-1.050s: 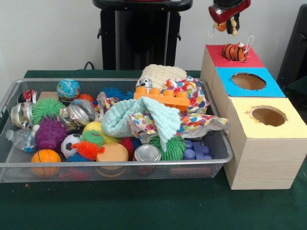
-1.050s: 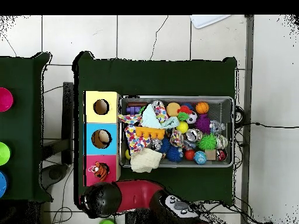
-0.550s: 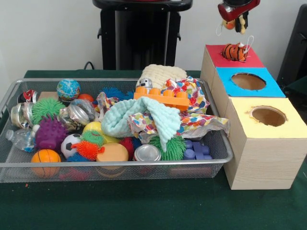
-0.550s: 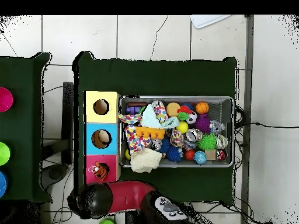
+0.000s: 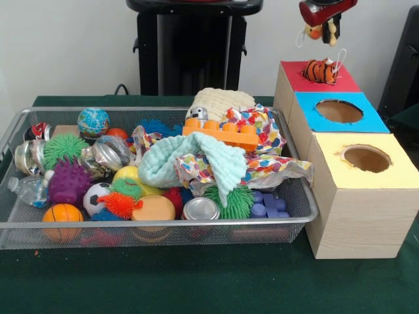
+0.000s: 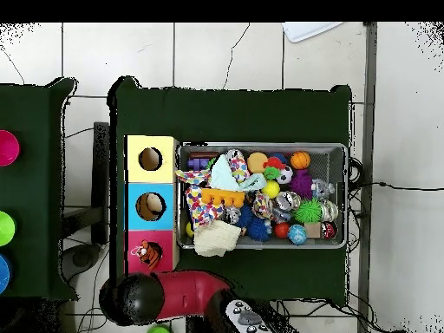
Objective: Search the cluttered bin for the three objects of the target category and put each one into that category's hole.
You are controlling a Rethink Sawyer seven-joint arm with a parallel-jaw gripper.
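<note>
One striped tiger toy [image 5: 320, 70] sits on the red box [image 5: 292, 70], over its hole, just below the gripper [image 5: 324, 31]. The gripper is closed. Blue box [image 5: 309, 104] and yellow box [image 5: 393, 171] stand beside the bin [image 5: 308, 203]. No writing is legible.
</note>
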